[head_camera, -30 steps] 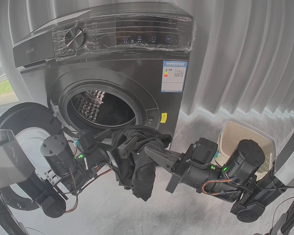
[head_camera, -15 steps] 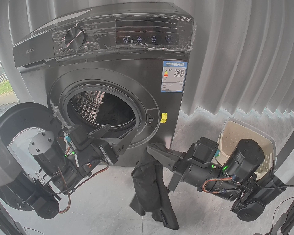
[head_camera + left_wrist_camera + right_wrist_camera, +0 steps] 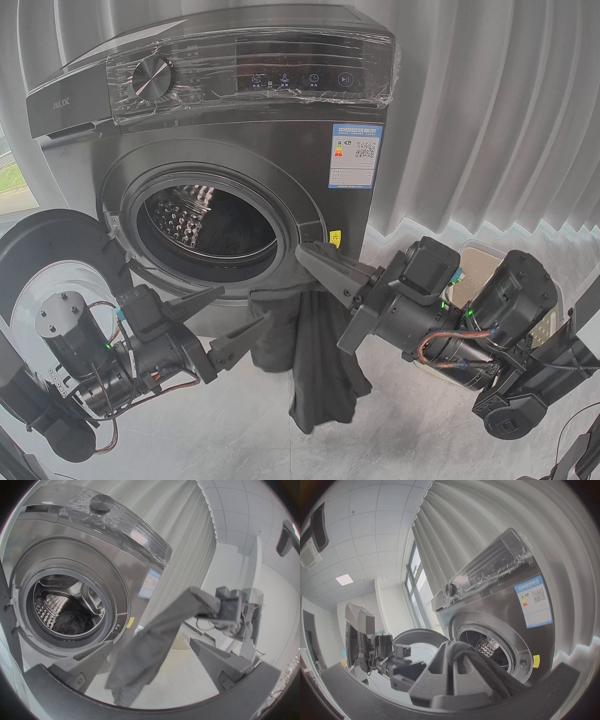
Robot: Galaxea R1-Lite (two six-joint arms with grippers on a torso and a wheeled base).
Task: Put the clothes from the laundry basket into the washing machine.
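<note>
A dark garment (image 3: 319, 350) hangs from my right gripper (image 3: 307, 257), which is shut on its top just below and right of the washing machine's open drum (image 3: 212, 219). In the right wrist view the cloth (image 3: 484, 670) drapes over the shut right gripper (image 3: 450, 658). My left gripper (image 3: 245, 304) stands open, low and left of the hanging garment, with nothing in it. From the left wrist view the garment (image 3: 156, 642) hangs beyond the open left gripper (image 3: 150, 642). Dark clothes (image 3: 72, 623) lie inside the drum. The laundry basket (image 3: 478, 265) sits on the floor behind my right arm.
The washing machine's round door (image 3: 56, 250) is swung open to the left, close behind my left arm. Grey curtains (image 3: 500, 125) hang to the right of the machine. The floor (image 3: 237, 425) in front is bare grey tile.
My left gripper stayed open and drew back and slightly up. My right gripper, still holding the garment, rose toward the drum opening; the cloth now hangs straight.
</note>
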